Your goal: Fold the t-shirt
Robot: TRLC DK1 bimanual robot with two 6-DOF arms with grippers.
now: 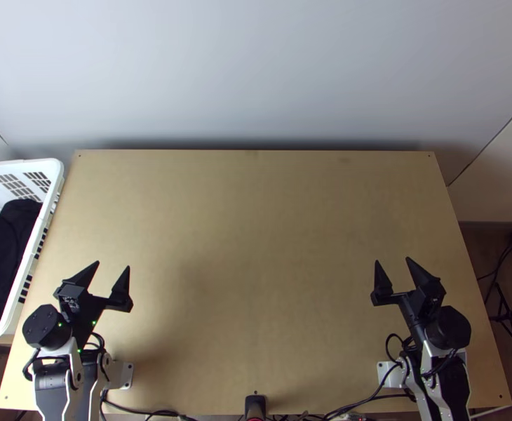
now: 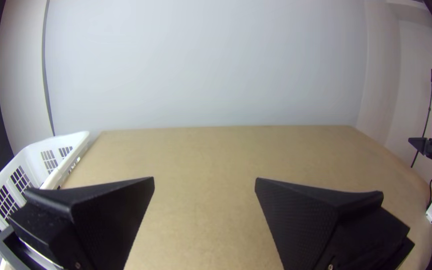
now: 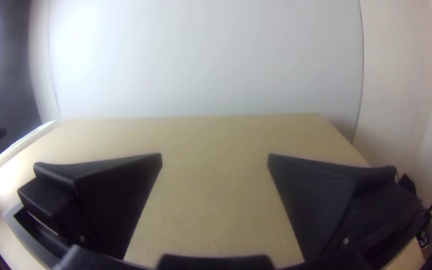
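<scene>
One pale wall (image 1: pixel 256 70) behind everything, biggest thing in view, standing past the far edge of the bench (image 1: pixel 256 238). Bench is light wood, wide, bare surface across the middle. Two arms at the near side: left arm (image 1: pixel 56 396) at the near left corner, right arm (image 1: pixel 444 379) at the near right, well apart, both pointing up the bench. White plastic basket (image 1: pixel 54 172) beside the bench's left edge, slotted walls, rim right along that edge. Black cloth (image 1: pixel 3 256) lies bunched inside the basket, off the work surface; can't tell from its shape if it's the t-shirt. Left gripper (image 1: pixel 112 265) is spread wide above the near left of the bench, fingertips well apart, wood visible between them; left wrist view agrees. Right gripper (image 1: pixel 393 260) same state, spread wide over the near right, wood visible between its fingertips in the right wrist view too. Black cables (image 1: pixel 144 410) run along the near edge between the bases. Small dark block (image 1: pixel 254 405) at the middle of that edge. Tiny green lights (image 1: pixel 94 323) on the left gripper's body
</scene>
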